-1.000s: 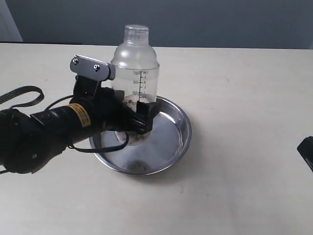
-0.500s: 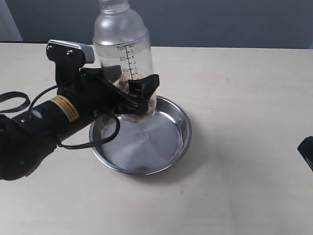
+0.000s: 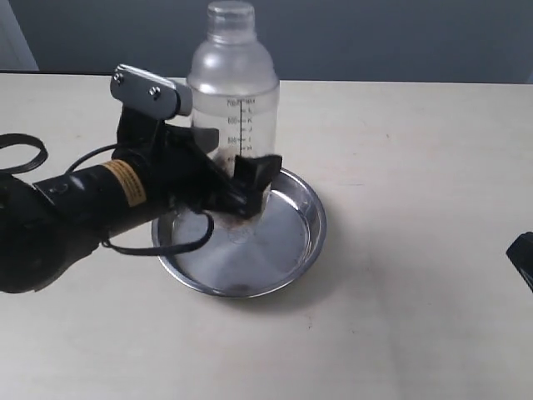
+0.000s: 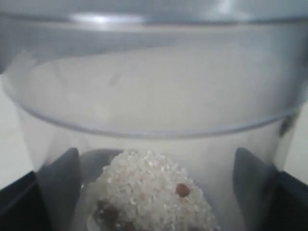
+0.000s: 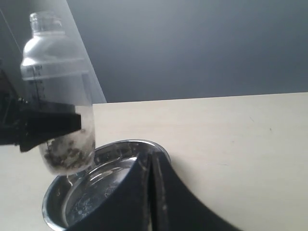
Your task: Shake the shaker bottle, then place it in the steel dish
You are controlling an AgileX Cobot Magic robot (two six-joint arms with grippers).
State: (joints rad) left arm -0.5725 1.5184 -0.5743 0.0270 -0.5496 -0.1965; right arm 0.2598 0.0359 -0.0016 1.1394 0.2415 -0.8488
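Bottle [image 3: 233, 108], upright, pellets at its base: we log it over the left half of the dish [image 3: 293, 243], left fingers [image 3: 260, 172] clamped on its lower body. Right fingers [image 5: 138, 202] pressed together, well right of the dish.

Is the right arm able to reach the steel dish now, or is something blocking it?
Probably yes. Nothing shows on the table between the right gripper and the nearer rim of the dish. The left gripper holds the bottle over the opposite side, so only that part is crowded.
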